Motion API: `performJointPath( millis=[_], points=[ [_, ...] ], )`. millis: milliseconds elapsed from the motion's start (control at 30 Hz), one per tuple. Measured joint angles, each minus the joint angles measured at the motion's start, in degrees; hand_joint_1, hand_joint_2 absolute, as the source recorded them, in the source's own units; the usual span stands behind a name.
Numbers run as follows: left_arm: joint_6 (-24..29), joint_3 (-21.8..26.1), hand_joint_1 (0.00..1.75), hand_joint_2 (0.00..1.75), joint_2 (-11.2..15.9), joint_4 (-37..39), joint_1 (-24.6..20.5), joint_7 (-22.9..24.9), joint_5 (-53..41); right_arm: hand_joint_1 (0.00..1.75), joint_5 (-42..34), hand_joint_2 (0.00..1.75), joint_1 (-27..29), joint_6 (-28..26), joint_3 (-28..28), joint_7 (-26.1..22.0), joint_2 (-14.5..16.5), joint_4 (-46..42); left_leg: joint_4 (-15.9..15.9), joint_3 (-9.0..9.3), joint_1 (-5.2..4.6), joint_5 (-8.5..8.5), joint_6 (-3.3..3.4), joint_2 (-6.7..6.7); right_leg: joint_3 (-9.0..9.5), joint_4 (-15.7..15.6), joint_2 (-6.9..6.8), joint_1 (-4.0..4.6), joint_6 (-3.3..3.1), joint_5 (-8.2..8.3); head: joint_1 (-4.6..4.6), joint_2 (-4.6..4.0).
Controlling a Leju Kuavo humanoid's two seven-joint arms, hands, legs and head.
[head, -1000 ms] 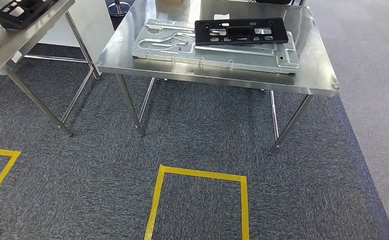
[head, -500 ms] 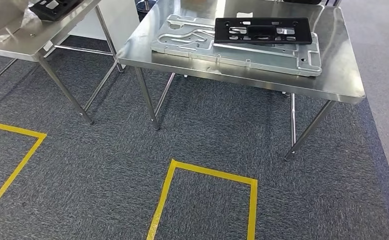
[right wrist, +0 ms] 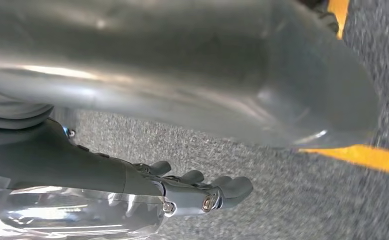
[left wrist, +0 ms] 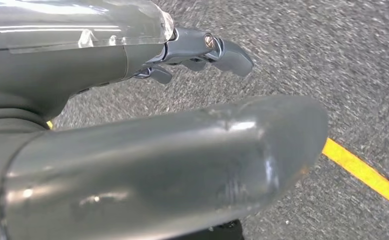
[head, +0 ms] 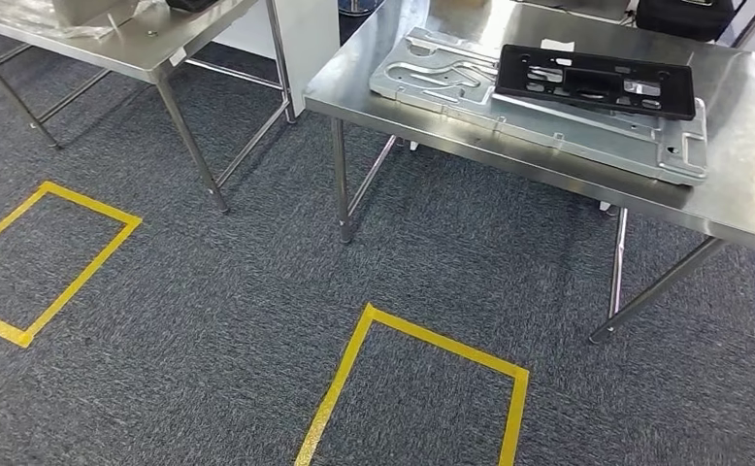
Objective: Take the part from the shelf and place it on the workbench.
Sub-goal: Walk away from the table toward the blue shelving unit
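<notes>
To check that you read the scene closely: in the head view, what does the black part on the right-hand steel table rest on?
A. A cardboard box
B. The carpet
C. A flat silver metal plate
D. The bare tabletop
C: the black part lies flat on top of the silver metal plate, which itself lies on the steel table.

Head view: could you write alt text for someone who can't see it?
A black slotted part lies on a silver metal plate on a steel table. Yellow tape rectangles mark the grey carpet below.
</notes>
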Motion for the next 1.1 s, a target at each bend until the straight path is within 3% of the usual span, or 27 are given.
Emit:
performJointPath(
  millis=[33, 100, 167, 233, 267, 333, 400, 433, 467, 500, 533, 633, 700, 767, 833, 900, 967, 1000, 1033, 1100],
  points=[
    [0.0, 0.0, 0.0, 0.0, 0.0, 0.0, 0.0, 0.0, -0.1, 0.0, 0.4, 0.0, 0.0, 0.2, 0.2, -0.1, 0.0, 0.1, 0.1, 0.02, -0.01, -0.02, -0.07, -0.74, 1.43, -3.1, 0.34, -0.01, -0.15, 2.08, 0.01, -0.01],
    [0.0, 0.0, 0.0, 0.0, 0.0, 0.0, -0.1, 0.0, -0.2, 0.0, 1.1, 0.0, 0.0, 0.5, 0.7, -0.1, 0.0, 0.3, 0.6, -0.16, -0.05, -0.16, -0.39, -2.12, 4.95, -10.9, 2.71, -0.08, -0.61, 5.65, 0.0, -0.01],
    [0.0, 0.0, 0.0, 0.0, 0.0, 0.0, -0.1, 0.0, -0.3, 0.0, 1.5, 0.0, 0.0, 0.8, 1.2, -0.1, 0.0, 0.5, 1.0, -0.65, -0.05, -0.17, -1.05, -3.29, 6.53, -14.8, 4.41, -0.03, -0.98, 6.61, -0.03, -0.01],
    [0.0, 0.1, 0.0, 0.0, 0.1, 0.0, -0.1, 0.0, -0.3, 0.0, 1.9, 0.0, -0.2, 1.0, 1.6, 0.1, 0.0, 0.7, 0.9, -1.05, 0.01, 0.04, -1.85, -4.44, 6.64, -15.1, 3.53, -0.02, -1.39, 6.66, -0.03, 0.0],
    [0.0, 0.1, 0.0, 0.0, 0.2, 0.0, 0.0, 0.1, -0.3, 0.0, 2.0, 0.0, -0.2, 1.2, 1.8, 0.3, 0.0, 0.8, 1.1, -1.24, -0.02, -0.15, -2.2, -4.04, 6.78, -15.4, 2.85, -0.14, -1.72, 6.81, -0.05, 0.0],
    [-0.1, 0.2, 0.0, 0.0, 0.3, 0.0, 0.0, 0.2, -0.3, 0.0, 2.2, 0.0, -0.1, 1.5, 2.1, 0.8, 0.0, 1.0, 4.1, -2.62, -0.09, -2.16, -2.85, -1.41, 7.02, -16.0, 1.29, -0.4, -2.46, 7.09, -0.38, 0.0],
    [-0.2, 0.2, 0.0, 0.0, 0.3, 0.0, -0.2, 0.3, -0.3, 0.0, 2.3, 0.0, 0.0, 1.8, 2.3, 1.1, 0.0, 1.2, 11.3, -6.02, 0.2, -6.09, -3.48, 1.43, 6.99, -16.1, -0.4, -0.22, -2.85, 7.05, -0.68, 0.0],
    [-0.2, 0.2, 0.0, 0.0, 0.3, 0.0, -0.2, 0.3, -0.3, 0.0, 2.3, 0.0, 0.1, 1.8, 2.3, 1.2, 0.0, 1.3, 15.1, -7.78, 0.37, -7.68, -3.76, 1.99, 6.92, -16.0, -1.29, -0.15, -2.9, 6.98, -0.68, 0.0],
    [-0.2, 0.3, 0.0, 0.0, 0.4, 0.0, -0.2, 0.3, -0.3, 0.0, 2.4, 0.0, 0.1, 1.8, 2.3, 1.3, 0.0, 1.3, 17.2, -8.72, 0.52, -8.22, -3.96, 2.18, 6.88, -16.0, -2.07, -0.11, -2.89, 6.91, -0.69, 0.0],
    [-0.2, 0.3, 0.0, 0.0, 0.4, 0.0, -0.1, 0.3, -0.3, 0.0, 2.4, 0.0, 0.0, 1.8, 2.3, 1.3, 0.0, 1.4, 17.2, -8.58, 0.65, -7.65, -4.08, 2.31, 6.88, -15.9, -2.79, -0.11, -2.81, 6.82, -0.7, 0.0],
    [-0.2, 0.3, 0.0, 0.0, 0.5, 0.0, 0.0, 0.3, -0.3, 0.0, 2.4, 0.0, 0.0, 1.8, 2.4, 1.4, 0.0, 1.5, 15.0, -7.32, 0.73, -6.18, -4.12, 2.56, 6.95, -15.8, -3.44, -0.13, -2.7, 6.7, -0.7, 0.0],
    [-0.3, 0.3, 0.0, 0.0, 0.6, 0.0, -0.1, 0.4, -0.4, 0.0, 2.5, 0.0, -0.1, 2.1, 2.5, 1.4, 0.0, 1.6, 3.5, -1.26, 0.51, -1.58, -3.67, 5.3, 7.49, -15.6, -5.21, 0.07, -2.02, 6.19, -0.68, 0.0],
    [-0.3, 0.3, 0.0, 0.0, 0.7, 0.0, -0.2, 0.5, -0.6, 0.0, 2.7, 0.0, -0.1, 2.2, 2.6, 1.5, 0.0, 1.7, 1.1, -0.3, 0.13, -1.25, -2.97, 5.92, 7.76, -15.6, -6.19, 0.37, -1.4, 5.98, -0.55, 0.0],
    [-0.2, 0.3, 0.0, 0.0, 0.7, 0.0, 0.0, 0.6, -0.8, 0.0, 2.9, 0.0, -0.4, 2.5, 2.8, 1.5, 0.0, 1.7, 1.0, -0.45, 0.16, -0.97, -2.2, 4.74, 7.98, -15.5, -6.67, 0.3, -0.66, 5.75, -0.47, 0.0],
    [-0.2, 0.3, 0.0, 0.0, 0.7, 0.0, 0.1, 0.8, -0.8, 0.0, 3.3, 0.0, -0.5, 2.9, 2.9, 1.5, 0.0, 1.7, 0.7, -0.36, 0.31, -0.58, -1.44, 3.71, 7.33, -13.7, -4.42, 0.03, -0.04, 4.14, -0.37, 0.0],
    [-0.4, 0.4, 0.0, 0.0, 0.8, 0.0, -0.1, 1.0, -0.7, 0.0, 3.9, 0.0, -0.5, 3.0, 3.1, 1.3, 0.0, 1.7, 0.6, -0.52, 0.29, -0.27, -0.93, 2.67, 4.26, -7.3, -1.28, -0.08, 0.13, 0.5, -0.21, 0.01],
    [-0.8, 0.4, 0.0, 0.0, 1.0, 0.0, -0.3, 1.0, -0.5, 0.0, 4.5, 0.0, -0.5, 3.1, 3.4, 1.0, 0.0, 1.7, 0.7, -0.74, 0.1, -0.14, -0.71, 1.32, 0.55, -0.2, -0.29, -0.03, 0.06, -2.0, -0.16, 0.01],
    [-1.0, 0.5, 0.0, 0.0, 1.1, 0.0, -0.3, 1.0, -0.4, 0.0, 4.7, 0.0, -0.5, 3.1, 3.6, 0.9, 0.0, 1.7, 0.7, -0.76, 0.0, -0.12, -0.68, 0.54, -0.27, 1.0, -0.16, 0.0, -0.03, -1.63, -0.17, 0.01],
    [-1.1, 0.5, 0.0, 0.0, 1.1, 0.0, -0.3, 1.0, -0.3, 0.0, 4.8, 0.0, -0.5, 3.1, 3.8, 0.8, 0.0, 1.7, 0.8, -0.71, -0.07, -0.13, -0.68, -0.27, 0.07, -0.3, 0.01, 0.01, -0.2, -0.05, -0.17, 0.0],
    [-1.2, 0.6, 0.0, 0.0, 1.2, 0.0, -0.3, 1.0, -0.2, 0.0, 5.0, 0.0, -0.5, 3.1, 4.0, 0.3, 0.0, 1.7, 1.0, -0.66, -0.1, -0.19, -0.78, -1.9, 2.98, -7.4, 1.65, 0.03, -0.77, 4.35, -0.16, 0.0]
  ],
)
